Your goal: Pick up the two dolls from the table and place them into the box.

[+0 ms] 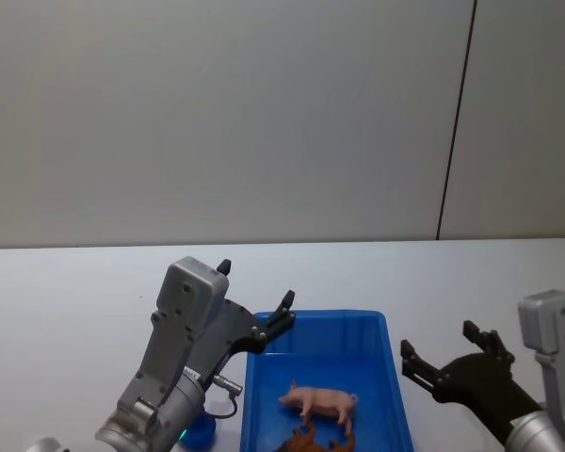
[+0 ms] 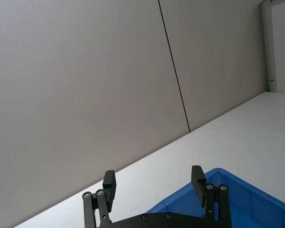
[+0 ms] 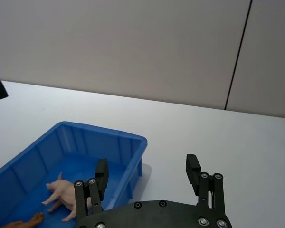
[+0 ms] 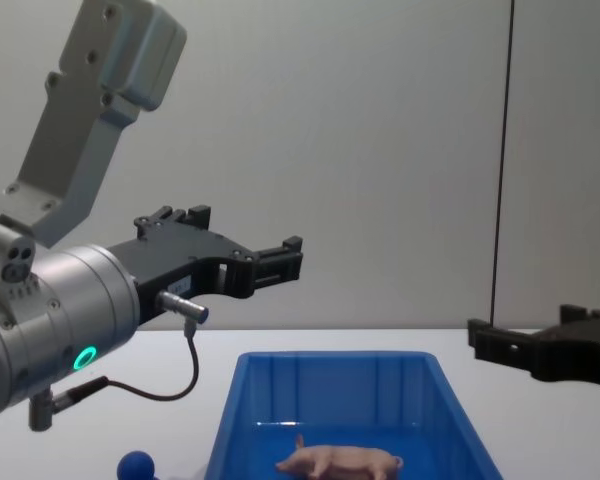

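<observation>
White tabletop (image 1: 66,292) carries a large bright blue rectangular plastic bin (image 1: 339,316). Inside the bin lies a pale pink toy pig (image 1: 320,400); a small deep blue round-headed doll (image 1: 201,431) sits just outside its left wall. Left gripper (image 1: 256,282) hovers spread above the bin's far left corner; right gripper (image 1: 439,339), also spread, hangs right of the bin.

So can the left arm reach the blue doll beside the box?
Probably yes: the blue doll lies uncovered on the table left of the box; the open left gripper hangs above, but would need to pull back.
</observation>
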